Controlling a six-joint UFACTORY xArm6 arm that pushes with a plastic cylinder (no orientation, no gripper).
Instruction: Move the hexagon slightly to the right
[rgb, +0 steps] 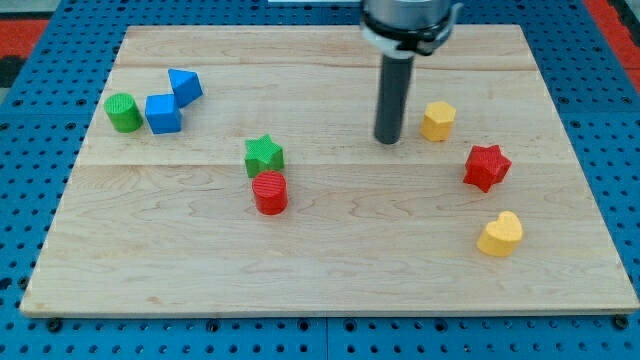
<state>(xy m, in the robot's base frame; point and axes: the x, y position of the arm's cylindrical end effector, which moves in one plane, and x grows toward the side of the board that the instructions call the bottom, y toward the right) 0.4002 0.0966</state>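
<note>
The yellow hexagon (437, 120) sits on the wooden board (330, 280) toward the view's upper right. My tip (388, 140) stands just left of the hexagon, a small gap between them. A red star (486, 166) lies below and right of the hexagon. A yellow heart (500, 234) lies further down at the right.
A green star (264, 155) and a red cylinder (270, 192) touch near the board's middle. At the upper left are a green cylinder (124, 112), a blue cube (163, 113) and a blue triangular block (185, 86). Blue pegboard surrounds the board.
</note>
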